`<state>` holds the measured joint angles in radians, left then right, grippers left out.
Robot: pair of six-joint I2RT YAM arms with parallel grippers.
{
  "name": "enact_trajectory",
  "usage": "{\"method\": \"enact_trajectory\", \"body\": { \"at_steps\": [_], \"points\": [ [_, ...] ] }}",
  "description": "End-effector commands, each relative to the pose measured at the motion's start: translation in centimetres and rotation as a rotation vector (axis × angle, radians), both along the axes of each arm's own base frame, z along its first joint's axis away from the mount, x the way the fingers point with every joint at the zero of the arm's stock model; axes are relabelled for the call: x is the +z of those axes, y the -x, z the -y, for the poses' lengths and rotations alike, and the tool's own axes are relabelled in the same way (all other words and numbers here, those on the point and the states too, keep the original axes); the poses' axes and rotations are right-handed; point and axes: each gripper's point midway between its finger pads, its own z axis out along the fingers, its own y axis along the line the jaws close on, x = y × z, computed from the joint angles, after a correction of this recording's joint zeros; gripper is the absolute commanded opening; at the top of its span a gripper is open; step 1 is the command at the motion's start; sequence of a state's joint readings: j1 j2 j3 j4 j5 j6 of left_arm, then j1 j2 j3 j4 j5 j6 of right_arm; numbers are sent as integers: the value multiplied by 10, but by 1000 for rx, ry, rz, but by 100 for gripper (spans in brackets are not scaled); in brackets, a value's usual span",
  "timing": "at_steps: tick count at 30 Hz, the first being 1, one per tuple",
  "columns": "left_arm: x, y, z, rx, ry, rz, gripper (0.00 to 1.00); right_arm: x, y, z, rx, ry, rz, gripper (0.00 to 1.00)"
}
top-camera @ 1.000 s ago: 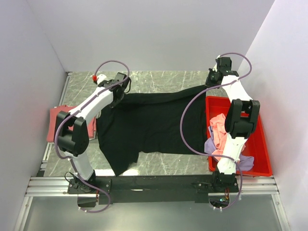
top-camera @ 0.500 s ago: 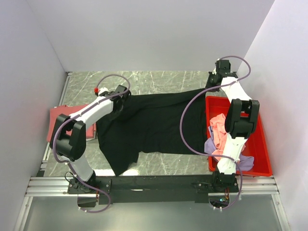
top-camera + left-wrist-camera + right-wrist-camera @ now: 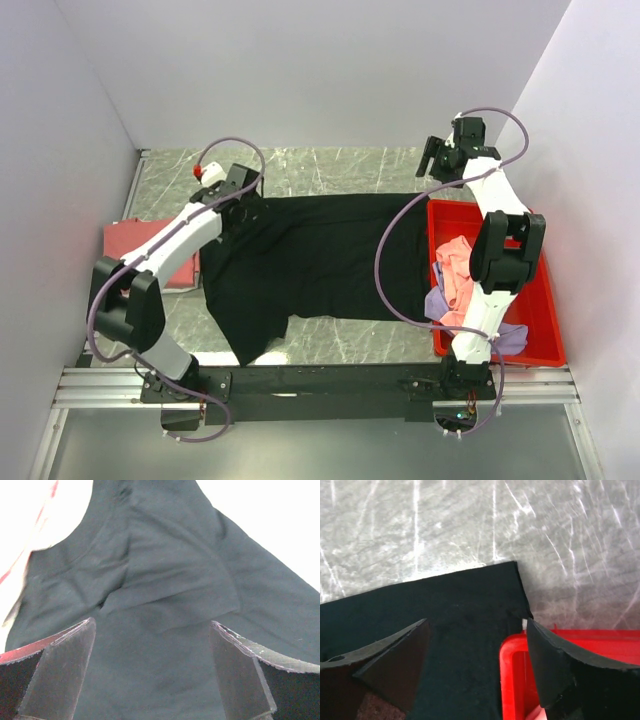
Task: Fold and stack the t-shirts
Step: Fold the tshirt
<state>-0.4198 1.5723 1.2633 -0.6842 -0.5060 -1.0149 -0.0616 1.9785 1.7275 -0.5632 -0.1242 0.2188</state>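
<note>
Walls: plain pale panels [image 3: 300, 70] close you in on three sides — the back one stands beyond the right pincer [image 3: 432, 165].
Tabletop: grey veined marble [image 3: 470, 525], showing just ahead of that pincer.
Near edge: metal rails [image 3: 100, 385] — well behind it.
Light: soft, even.

Twin builds here: the left arm [image 3: 170, 245] and right arm [image 3: 503, 250] are both glossy white link shells with chunky black joint blocks; a thin lavender cable [image 3: 378, 262] loops along each; the left wrist has a tiny red-and-white cap [image 3: 205, 171]; the left end effector [image 3: 152, 672] and right end effector [image 3: 477, 665] have matte black, wedge-shaped fingers [image 3: 65, 675] with scuffed edges.
</note>
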Motion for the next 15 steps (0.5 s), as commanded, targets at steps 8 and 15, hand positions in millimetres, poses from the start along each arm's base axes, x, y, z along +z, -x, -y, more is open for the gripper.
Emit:
{"method": "enact_trajectory", "body": {
  "at_steps": [8, 15],
  "points": [
    [-19, -92, -8, -85, 126, 62, 99, 28, -8, -36, 79, -26, 63, 87],
    [-56, -133, -21, -79, 138, 25, 100, -17, -9, -72, 107, -29, -47, 87]
  ]
}}
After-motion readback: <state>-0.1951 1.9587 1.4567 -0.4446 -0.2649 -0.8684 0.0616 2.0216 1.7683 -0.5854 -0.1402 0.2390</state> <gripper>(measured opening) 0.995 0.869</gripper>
